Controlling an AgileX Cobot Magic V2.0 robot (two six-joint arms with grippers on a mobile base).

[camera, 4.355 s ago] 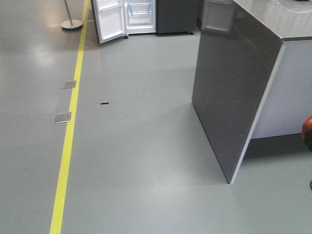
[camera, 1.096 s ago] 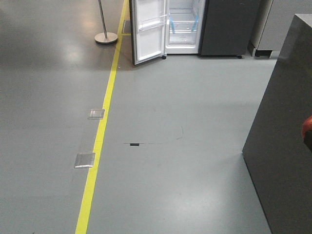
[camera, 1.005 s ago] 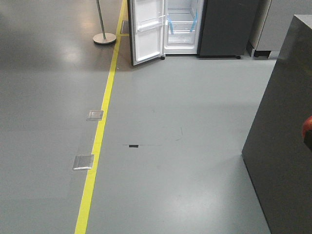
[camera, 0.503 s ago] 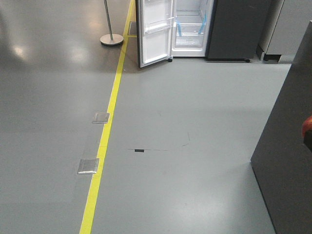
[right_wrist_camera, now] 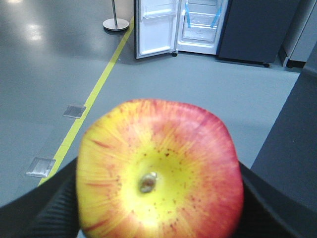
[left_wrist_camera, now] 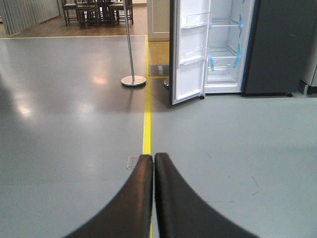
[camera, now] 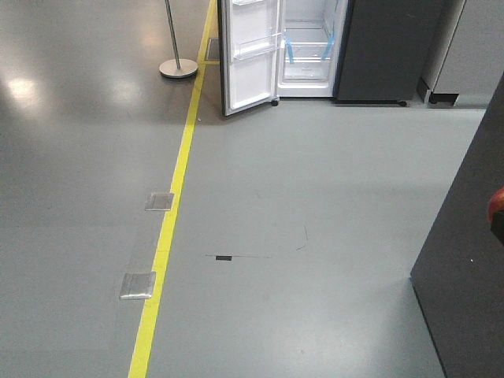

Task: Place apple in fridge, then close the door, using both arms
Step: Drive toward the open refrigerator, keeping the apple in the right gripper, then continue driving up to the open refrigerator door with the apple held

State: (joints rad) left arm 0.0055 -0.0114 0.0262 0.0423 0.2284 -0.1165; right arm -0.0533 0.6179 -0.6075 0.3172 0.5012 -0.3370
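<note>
Filling the right wrist view, the apple (right_wrist_camera: pixel 158 171) shows a yellow end with a small brown centre. Red streaks spread to its glossy rim. The right gripper (right_wrist_camera: pixel 158 213) clamps it between black fingers (right_wrist_camera: pixel 44 213) at either side. The left gripper (left_wrist_camera: pixel 154 163) has its tips pressed together. Far across the floor stands the fridge (camera: pixel 307 71), its door (camera: pixel 250 67) swung open leftward. Its white interior holds clear shelves and drawers with blue tape (camera: pixel 289 49).

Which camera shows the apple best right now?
The right wrist view: the apple fills the frame, close and unobstructed. The front view catches only a red sliver of it at the right edge; the left wrist view shows none of it.
</note>
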